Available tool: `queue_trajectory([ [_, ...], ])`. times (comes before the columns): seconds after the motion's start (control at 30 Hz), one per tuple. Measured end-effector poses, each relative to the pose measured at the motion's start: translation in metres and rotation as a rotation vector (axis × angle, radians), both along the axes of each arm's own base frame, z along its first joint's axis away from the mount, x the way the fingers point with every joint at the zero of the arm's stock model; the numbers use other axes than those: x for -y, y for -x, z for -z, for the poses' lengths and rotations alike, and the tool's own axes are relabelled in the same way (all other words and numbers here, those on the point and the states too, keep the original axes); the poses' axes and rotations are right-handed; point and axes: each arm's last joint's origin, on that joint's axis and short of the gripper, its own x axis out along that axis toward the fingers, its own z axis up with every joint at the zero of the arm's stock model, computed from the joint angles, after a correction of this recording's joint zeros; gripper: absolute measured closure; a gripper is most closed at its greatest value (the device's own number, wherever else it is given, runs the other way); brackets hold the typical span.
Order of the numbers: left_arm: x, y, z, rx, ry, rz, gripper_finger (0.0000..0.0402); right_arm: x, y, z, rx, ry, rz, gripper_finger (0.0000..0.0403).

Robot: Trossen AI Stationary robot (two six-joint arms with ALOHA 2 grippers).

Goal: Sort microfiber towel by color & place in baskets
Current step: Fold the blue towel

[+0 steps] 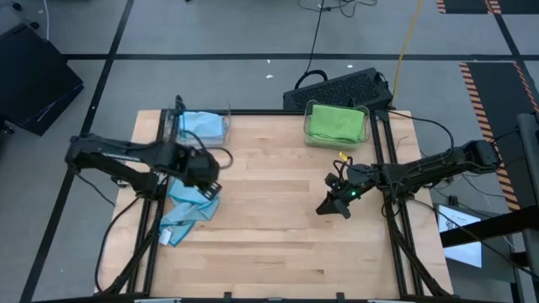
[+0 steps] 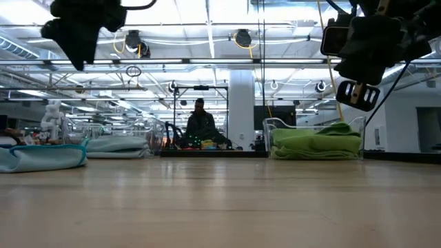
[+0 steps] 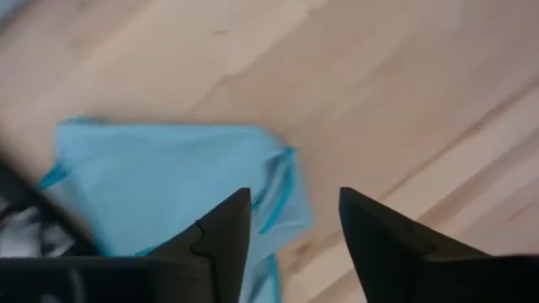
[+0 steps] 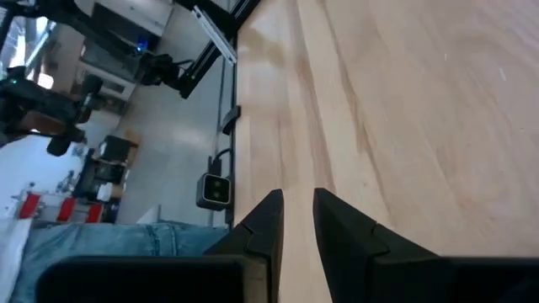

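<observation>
Directly beneath the left gripper (image 1: 205, 178), whose fingers stand apart and empty, the blue towel (image 1: 187, 210) lies crumpled near the table's left edge, stretching away from the blue-filled basket (image 1: 203, 126) just beyond.

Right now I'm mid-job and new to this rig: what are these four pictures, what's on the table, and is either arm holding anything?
There are two dark robot arms at a wooden table. One picture looks straight down, one looks level across the tabletop, and two come from cameras on each arm's wrist.

At the far edge stand two clear baskets: the left basket holds a light blue towel, the right basket a green towel. Another blue towel lies loose on the table's left side.

The left end effector hangs open well above that loose towel, holding nothing. The right end effector waits over bare wood on the right, fingers nearly together, empty.
</observation>
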Motion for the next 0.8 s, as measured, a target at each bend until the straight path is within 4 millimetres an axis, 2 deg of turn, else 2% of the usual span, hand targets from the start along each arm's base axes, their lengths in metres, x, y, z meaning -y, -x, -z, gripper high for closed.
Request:
queue_trajectory([
  [0.1,0.013,-0.02,0.015,-0.02,0.005,0.045,0.0195,0.0,0.0,0.0,-0.001,-0.002,-0.017,0.0344],
  [0.27,0.022,-0.048,0.054,-0.197,0.058,-0.07,0.0153,-0.002,0.001,0.0,-0.006,-0.023,-0.072,0.0344],
  [0.4,0.026,-0.069,0.087,-0.273,0.088,-0.114,0.0138,-0.002,0.001,0.001,-0.004,-0.017,-0.077,0.0344],
  [0.63,0.025,-0.089,0.129,-0.37,0.093,-0.145,0.016,-0.003,0.003,0.001,-0.01,-0.032,-0.135,0.0344],
  [0.8,0.021,-0.091,0.138,-0.413,0.084,-0.164,0.019,-0.004,0.004,0.002,-0.029,-0.05,-0.153,0.0344],
])
